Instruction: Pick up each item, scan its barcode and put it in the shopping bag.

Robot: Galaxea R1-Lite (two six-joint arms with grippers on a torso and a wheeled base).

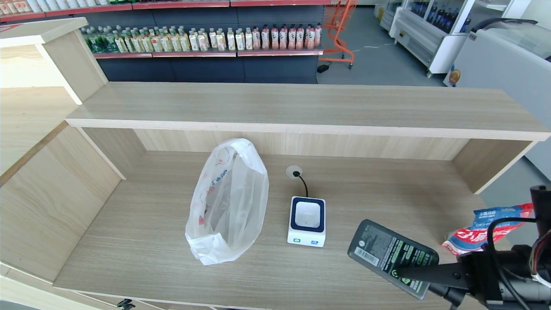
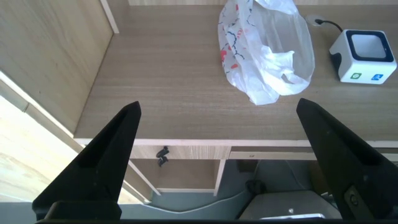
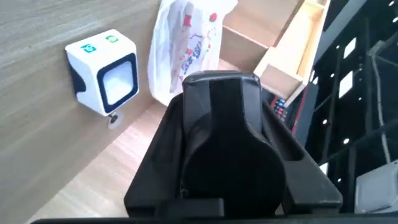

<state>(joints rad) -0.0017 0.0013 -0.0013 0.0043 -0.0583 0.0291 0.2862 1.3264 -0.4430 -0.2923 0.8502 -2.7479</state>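
The right gripper [image 1: 411,273] is closed on a dark flat pack [image 1: 387,252], which it holds by the end nearer to the robot, above the right part of the table [image 1: 142,245]; the pack is tilted and its white barcode [image 1: 366,257] looks upward. The scanner [image 1: 306,220] stands near the middle of the table with its window facing up; the pack is near it on the right, not over it. The shopping bag [image 1: 228,202] is just beside the scanner on the left; its opening seems to face the robot, but I cannot tell this surely. A red and blue snack pack [image 1: 486,230] lies at the right end of the table. The left gripper [image 2: 219,109] is wide open and holds nothing; it is before the front edge of the table on the left, well apart from the bag.

I judge the step in hand to be the scanning of the dark pack. To do it well, the wrist should roll so that the barcode faces down; then the label end should come over the middle of the window, flat and close above it without touching. The barcode is at the free end, away from the grip, which helps; the arm should only take care not to push the scanner or the soft bag beside it.
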